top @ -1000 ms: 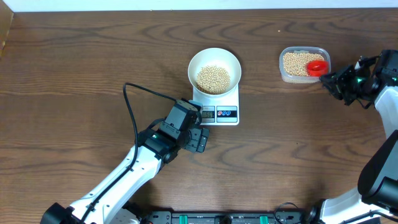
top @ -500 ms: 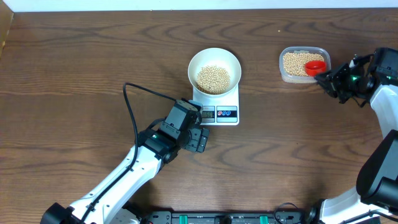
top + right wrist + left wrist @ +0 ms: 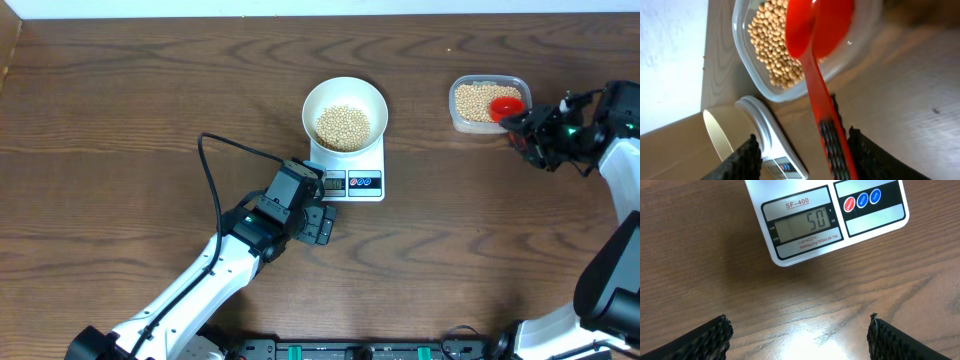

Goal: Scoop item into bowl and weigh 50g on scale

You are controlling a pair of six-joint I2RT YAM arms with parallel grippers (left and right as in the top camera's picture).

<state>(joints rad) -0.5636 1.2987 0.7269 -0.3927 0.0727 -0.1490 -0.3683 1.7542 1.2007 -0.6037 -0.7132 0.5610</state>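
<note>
The white bowl [image 3: 314,100] stands on the white scale [image 3: 366,183] with a heap of pale-tan beans [image 3: 343,125] in it. In the left wrist view the scale [image 3: 875,215] has 50 on its display [image 3: 816,221]. My left gripper [image 3: 322,222] [image 3: 800,337] rests open just in front of the scale, nothing between its fingers. At the right, my right gripper [image 3: 520,128] [image 3: 807,155] stands open. A red scoop [image 3: 509,106] [image 3: 815,60] has its handle against one finger, a gap to the other. Its head rests on the beans in the tub.
A clear plastic tub [image 3: 456,112] [image 3: 745,55] with more beans [image 3: 771,47] sits at the back right. A black cable [image 3: 210,180] loops off the left arm. The bowl [image 3: 715,135] and scale [image 3: 772,145] show low in the right wrist view.
My right gripper shifted slightly toward the tub and its jaws spread off the scoop handle. The left arm, bowl and scale have not moved.
</note>
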